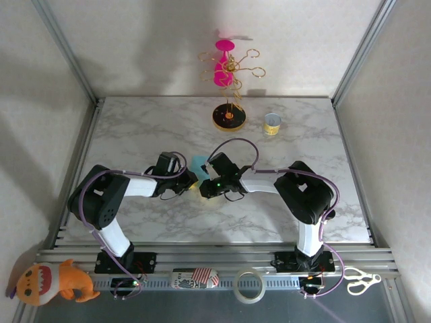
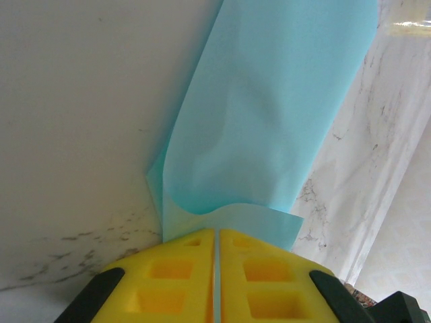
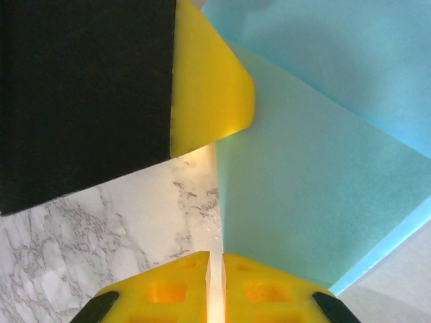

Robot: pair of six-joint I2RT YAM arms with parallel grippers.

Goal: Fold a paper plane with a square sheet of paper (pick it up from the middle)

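Left pincer (image 2: 217,232): yellow ribbed fingers (image 2: 175,269) pressed shut on the curled lower edge of the thin, smooth teal sheet of paper (image 2: 269,101). Right pincer (image 3: 215,259): slightly open at the sheet's straight edge, above the middle of the grey-veined white marble counter (image 3: 101,222).

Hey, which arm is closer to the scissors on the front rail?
Right. The scissors lie just right of the right arm at its base; the left arm is bolted far across on the left, near the orange plush toy.
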